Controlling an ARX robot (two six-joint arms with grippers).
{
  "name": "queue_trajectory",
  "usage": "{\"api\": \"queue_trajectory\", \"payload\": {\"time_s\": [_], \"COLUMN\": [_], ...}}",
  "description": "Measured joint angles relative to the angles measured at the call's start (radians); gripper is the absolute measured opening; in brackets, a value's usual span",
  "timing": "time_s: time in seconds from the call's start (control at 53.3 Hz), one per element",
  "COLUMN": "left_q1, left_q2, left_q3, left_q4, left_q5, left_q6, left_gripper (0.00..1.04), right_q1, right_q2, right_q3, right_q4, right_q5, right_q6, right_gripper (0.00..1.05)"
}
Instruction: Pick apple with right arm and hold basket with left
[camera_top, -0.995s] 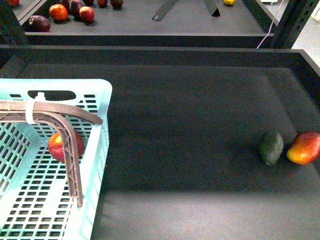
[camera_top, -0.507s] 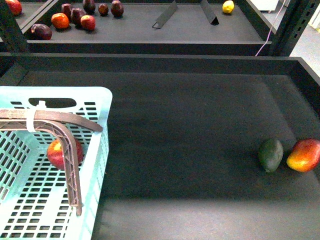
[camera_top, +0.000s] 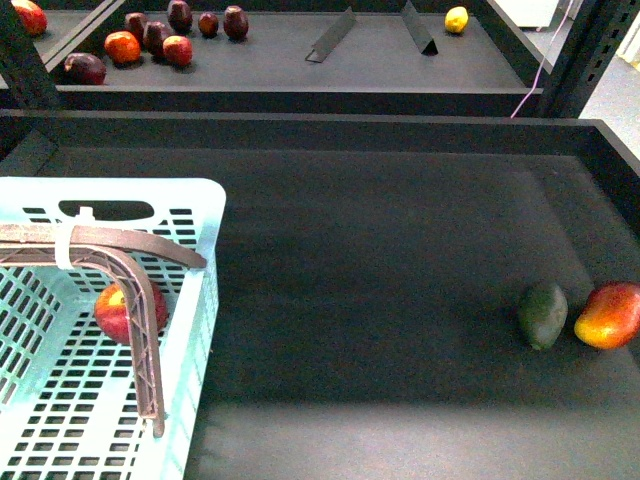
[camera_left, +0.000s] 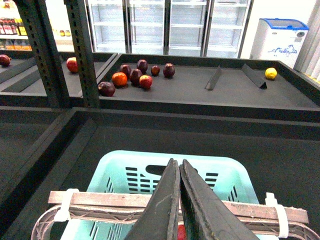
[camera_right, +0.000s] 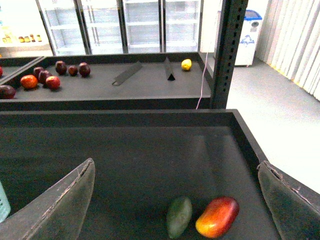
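The apple (camera_top: 121, 311), smooth, round and red with yellow streaks, lies on the slotted floor of the pale turquoise plastic basket (camera_top: 205, 300), partly behind its curved brown lattice handle (camera_top: 135, 300), so it seems the picking may be done or not begun. The left gripper (camera_left: 178, 200) hangs over the handle with jaws pressed together and empty, so the holding is left. The right gripper (camera_right: 175, 200) spreads its jaws wide above the dark matte surface (camera_top: 400, 250), near a green oval fruit (camera_right: 178, 216) and a red-yellow oval fruit (camera_right: 217, 216), well apart from the basket.

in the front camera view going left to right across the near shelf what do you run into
basket with the apple inside it → dark green fruit → red-and-yellow fruit
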Motion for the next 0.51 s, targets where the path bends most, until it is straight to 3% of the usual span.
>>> {"api": "queue_trajectory", "payload": {"time_s": [0.507], "left_q1": [0.000], "left_q2": [-0.268], "left_q3": [0.000], "left_q4": [-0.253], "left_q5": [0.000], "left_q6": [0.001], "left_gripper": [0.03], "right_q1": [0.000], "right_q2": [0.000], "right_q3": [0.000], "right_q4": [0.000], "right_q5": [0.000], "right_q6": [0.000], "right_gripper": [0.96]}}
